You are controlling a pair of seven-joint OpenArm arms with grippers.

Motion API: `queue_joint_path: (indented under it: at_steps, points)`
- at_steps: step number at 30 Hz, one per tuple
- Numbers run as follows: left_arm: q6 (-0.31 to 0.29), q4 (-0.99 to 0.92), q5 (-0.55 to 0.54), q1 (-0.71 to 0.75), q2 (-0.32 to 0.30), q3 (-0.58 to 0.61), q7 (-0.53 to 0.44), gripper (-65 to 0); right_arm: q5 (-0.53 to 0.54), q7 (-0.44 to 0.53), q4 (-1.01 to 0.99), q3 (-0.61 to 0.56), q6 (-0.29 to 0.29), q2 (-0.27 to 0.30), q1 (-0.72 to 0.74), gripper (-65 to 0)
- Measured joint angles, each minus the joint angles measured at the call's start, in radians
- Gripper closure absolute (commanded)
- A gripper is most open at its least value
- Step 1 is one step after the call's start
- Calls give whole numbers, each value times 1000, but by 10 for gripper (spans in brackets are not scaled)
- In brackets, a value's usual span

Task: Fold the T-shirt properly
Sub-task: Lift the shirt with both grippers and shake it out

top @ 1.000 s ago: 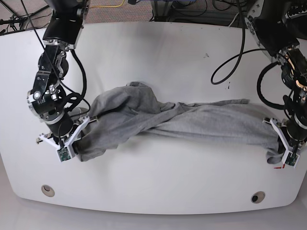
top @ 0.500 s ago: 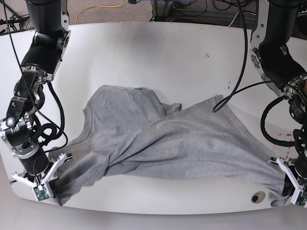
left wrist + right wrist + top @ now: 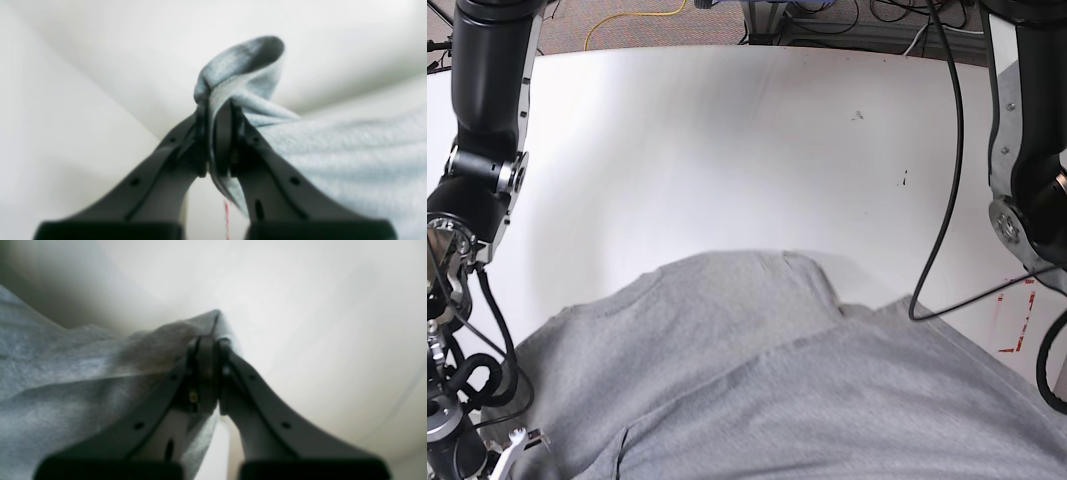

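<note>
The light grey T-shirt [image 3: 777, 380] hangs stretched wide between my two arms and fills the lower half of the base view, raised off the white table [image 3: 727, 150]. No lettering shows on it. My left gripper [image 3: 215, 110] is shut on a bunched edge of the T-shirt [image 3: 333, 150], which folds over the fingertips. My right gripper [image 3: 208, 343] is shut on another corner of the T-shirt [image 3: 66, 373]. In the base view my left gripper is out of frame; part of my right gripper shows in the bottom left corner.
The right arm [image 3: 467, 220] stands along the base view's left edge and the left arm [image 3: 1027, 200] along its right edge. A black cable [image 3: 952, 200] hangs by the left arm. A red tape mark [image 3: 1017, 320] lies on the table at the right. Cables lie behind the table.
Both grippers have pulled the T-shirt toward the near edge and up. It went from a twisted bunch on the table to a wide sheet close to the camera.
</note>
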Motion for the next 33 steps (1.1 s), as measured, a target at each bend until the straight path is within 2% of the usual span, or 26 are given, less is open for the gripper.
queue_joint_path:
  at_steps: [8,12,16,19,28,33]
  points:
    - [2,-163,-5,-234,-18,6,-8,0,13,5,1,-124,5,34,235,0]
    - [2,-202,-11,-260,-26,6,-53,0,17,22,10,-151,4,57,289,0]
    - [2,-207,-5,-227,-29,6,-47,0,16,10,23,-150,4,64,275,0]
    - [3,-197,-16,-161,-28,4,-54,0,14,-19,45,-140,5,63,223,0]
    - [2,-29,-10,112,-21,0,-18,0,15,-28,184,-6,6,51,-106,0]
    - [2,45,-16,276,-21,2,-30,0,13,-34,204,87,5,-7,-299,0]
